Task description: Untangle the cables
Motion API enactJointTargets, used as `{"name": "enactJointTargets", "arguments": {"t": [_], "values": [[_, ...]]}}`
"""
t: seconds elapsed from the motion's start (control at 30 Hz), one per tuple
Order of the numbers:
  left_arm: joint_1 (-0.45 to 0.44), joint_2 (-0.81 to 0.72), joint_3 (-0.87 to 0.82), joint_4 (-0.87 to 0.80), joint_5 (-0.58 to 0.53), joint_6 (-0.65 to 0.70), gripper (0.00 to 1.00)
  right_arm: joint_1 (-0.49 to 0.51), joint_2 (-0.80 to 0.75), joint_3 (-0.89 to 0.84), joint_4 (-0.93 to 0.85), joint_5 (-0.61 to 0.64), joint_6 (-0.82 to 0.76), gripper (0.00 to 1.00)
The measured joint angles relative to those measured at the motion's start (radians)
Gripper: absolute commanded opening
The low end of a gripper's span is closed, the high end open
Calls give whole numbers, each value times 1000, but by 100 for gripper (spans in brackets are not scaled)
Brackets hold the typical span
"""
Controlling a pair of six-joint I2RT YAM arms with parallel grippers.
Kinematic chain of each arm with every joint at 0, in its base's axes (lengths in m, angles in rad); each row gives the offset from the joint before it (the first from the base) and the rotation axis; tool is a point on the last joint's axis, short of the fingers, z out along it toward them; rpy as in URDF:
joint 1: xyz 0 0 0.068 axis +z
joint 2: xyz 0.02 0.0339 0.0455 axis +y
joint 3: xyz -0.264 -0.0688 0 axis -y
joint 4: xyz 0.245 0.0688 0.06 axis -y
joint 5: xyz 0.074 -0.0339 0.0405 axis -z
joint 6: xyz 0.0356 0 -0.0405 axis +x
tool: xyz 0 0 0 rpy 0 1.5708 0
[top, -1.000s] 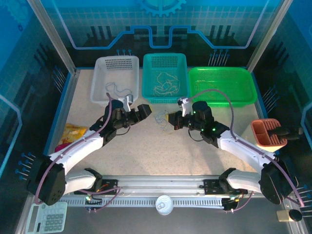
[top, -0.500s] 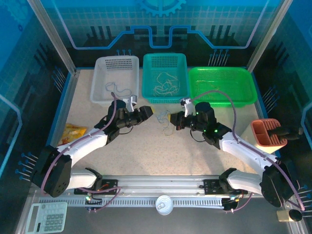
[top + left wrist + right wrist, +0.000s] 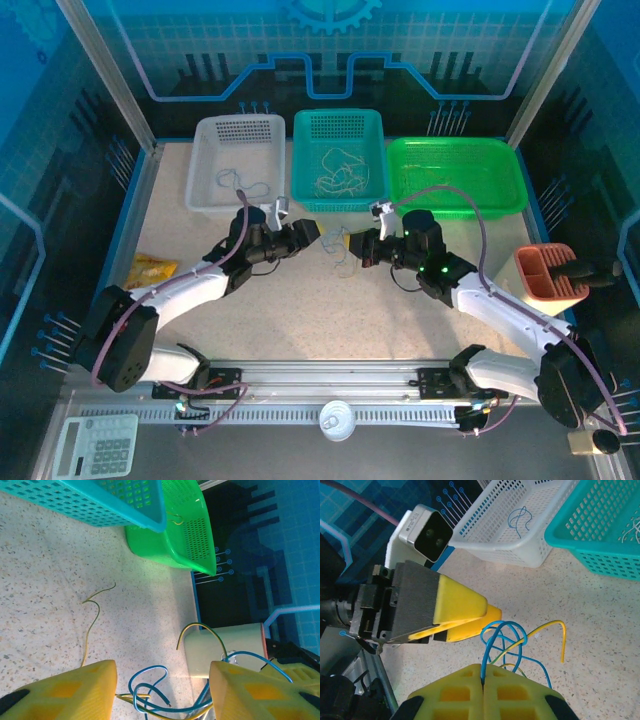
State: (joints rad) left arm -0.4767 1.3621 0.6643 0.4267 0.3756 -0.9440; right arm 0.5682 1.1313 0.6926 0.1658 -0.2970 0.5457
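cables [image 3: 338, 250] hang above the tabletop just in front of the teal basket [image 3: 338, 203]. right claw [image 3: 482, 672] is clamped on them. left claw [image 3: 162, 680] is apart, loops between. i judge them light and limp; take one strand near a free end.

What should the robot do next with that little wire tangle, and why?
Probably close the left gripper: it stands open around the blue loops of the cables, while the right gripper is shut on them. Then both could pull apart.
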Motion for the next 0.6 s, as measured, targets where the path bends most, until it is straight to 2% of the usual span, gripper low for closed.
{"name": "enactJointTargets", "arguments": {"t": [0.23,0.37,0.5,0.6], "values": [[-2,21,0,34,0,-5,43,0,-16,-1,14,-1,7,0],[-2,36,0,58,0,-18,36,0,-20,-4,23,-3,13,0],[-2,51,0,80,0,-27,25,0,-22,-5,26,-4,16,0],[-2,55,0,87,0,-31,9,0,-23,-5,29,-4,15,0]]}}
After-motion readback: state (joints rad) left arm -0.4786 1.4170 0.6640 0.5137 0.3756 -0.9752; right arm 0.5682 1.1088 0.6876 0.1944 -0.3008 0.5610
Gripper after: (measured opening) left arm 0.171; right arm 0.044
